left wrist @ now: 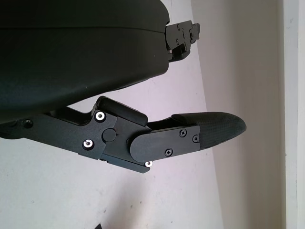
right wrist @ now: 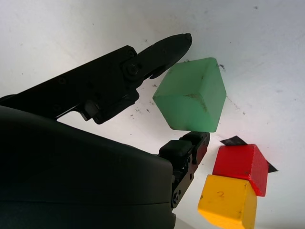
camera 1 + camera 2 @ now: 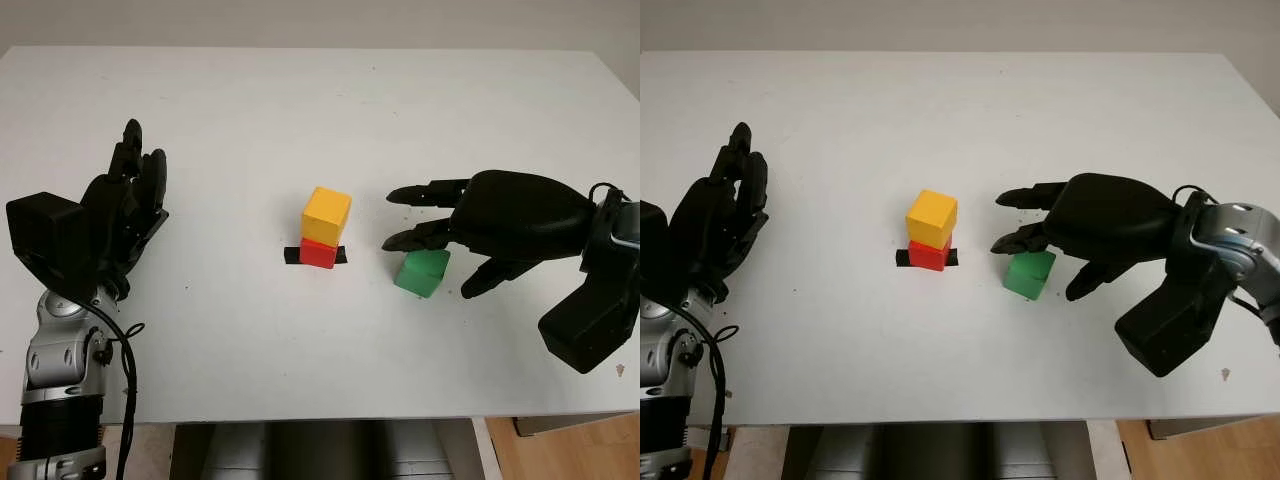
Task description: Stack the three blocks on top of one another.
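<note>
A yellow block (image 3: 327,216) sits on a red block (image 3: 319,253), which stands on a black tape mark (image 3: 291,255) at the table's middle. Just right of this stack, a green block (image 3: 421,272) stands on the table. My right hand (image 3: 427,267) hovers over it, open: two fingers (image 3: 400,240) reach past its far-left top edge and the thumb (image 3: 478,285) hangs a little off its right side. In the right wrist view the green block (image 2: 193,95) lies between the fingertips. My left hand (image 3: 135,185) is open, parked at the table's left.
The white table (image 3: 320,110) stretches wide behind and in front of the stack. Its front edge (image 3: 320,418) runs close below both arms, and a cable (image 3: 125,360) loops beside the left forearm.
</note>
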Motion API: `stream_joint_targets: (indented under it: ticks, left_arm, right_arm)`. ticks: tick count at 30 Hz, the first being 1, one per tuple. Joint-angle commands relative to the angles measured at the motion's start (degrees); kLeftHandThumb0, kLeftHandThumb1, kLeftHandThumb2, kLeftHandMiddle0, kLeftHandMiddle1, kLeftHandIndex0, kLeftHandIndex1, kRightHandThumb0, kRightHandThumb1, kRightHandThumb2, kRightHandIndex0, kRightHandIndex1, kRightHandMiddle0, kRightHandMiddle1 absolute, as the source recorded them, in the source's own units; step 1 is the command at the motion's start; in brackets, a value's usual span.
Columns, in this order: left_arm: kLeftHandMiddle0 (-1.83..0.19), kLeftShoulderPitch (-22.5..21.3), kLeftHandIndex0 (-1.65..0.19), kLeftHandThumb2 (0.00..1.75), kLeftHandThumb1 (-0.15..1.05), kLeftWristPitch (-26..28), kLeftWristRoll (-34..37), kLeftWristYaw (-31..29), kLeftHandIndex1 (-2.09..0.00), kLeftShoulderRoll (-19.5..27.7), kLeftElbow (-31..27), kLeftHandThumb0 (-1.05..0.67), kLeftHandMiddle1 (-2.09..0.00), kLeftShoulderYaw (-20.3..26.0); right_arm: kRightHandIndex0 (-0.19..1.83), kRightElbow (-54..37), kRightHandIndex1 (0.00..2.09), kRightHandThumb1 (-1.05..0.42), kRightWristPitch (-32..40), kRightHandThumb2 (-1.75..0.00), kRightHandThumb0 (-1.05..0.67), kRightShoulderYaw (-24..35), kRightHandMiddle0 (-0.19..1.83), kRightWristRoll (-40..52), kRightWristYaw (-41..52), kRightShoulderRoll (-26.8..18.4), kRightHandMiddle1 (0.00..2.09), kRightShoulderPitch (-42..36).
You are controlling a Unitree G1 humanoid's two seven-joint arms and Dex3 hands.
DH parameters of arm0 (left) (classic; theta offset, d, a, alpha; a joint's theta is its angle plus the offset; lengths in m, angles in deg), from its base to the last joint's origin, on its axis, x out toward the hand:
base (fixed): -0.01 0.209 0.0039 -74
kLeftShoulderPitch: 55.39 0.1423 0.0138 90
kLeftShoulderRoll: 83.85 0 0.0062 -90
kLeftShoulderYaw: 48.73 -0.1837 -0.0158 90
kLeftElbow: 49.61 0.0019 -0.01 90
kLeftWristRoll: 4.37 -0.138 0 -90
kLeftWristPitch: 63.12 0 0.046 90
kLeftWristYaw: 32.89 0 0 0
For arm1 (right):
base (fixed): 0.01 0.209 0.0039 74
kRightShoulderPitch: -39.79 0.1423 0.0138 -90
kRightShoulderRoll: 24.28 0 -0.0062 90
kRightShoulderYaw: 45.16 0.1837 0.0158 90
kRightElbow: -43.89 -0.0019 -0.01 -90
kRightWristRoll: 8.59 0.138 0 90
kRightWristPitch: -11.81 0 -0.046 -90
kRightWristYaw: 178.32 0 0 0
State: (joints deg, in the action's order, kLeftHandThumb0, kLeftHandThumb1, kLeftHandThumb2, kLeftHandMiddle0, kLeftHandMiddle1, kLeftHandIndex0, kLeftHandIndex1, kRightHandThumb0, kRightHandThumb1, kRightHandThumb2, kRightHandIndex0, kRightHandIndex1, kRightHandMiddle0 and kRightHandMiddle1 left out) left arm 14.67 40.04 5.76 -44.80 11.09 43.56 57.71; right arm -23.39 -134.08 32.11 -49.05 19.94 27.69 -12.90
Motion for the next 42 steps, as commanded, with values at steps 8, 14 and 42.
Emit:
stream_joint_targets:
  ticks: [8,14,42]
  left_arm:
    - [0.19,1.3,0.17,0.58,1.05,0.3,-0.4,0.2,-0.03,0.8,-1.7,-0.75,-0.03,-0.2]
    - [0.19,1.5,0.18,0.58,1.05,1.0,-0.3,0.3,-0.04,0.7,-2.0,-0.75,-0.02,-0.2]
    - [0.18,1.4,0.17,0.55,1.05,0.9,-0.9,0.9,-0.05,0.4,-1.4,-0.76,-0.05,-0.4]
  right_arm:
    - [0.24,4.4,0.07,-0.87,-0.1,-0.06,-0.48,-1.5,0.64,0.0,-4.1,2.6,0.15,2.0]
    - [0.26,5.8,0.07,-0.89,-0.9,-0.06,-0.47,-2.0,0.69,0.9,-4.6,3.6,0.2,2.5]
    - [0.4,7.3,0.07,-0.89,6.5,-0.05,-0.38,0.2,0.56,4.9,-5.9,3.5,1.21,4.3]
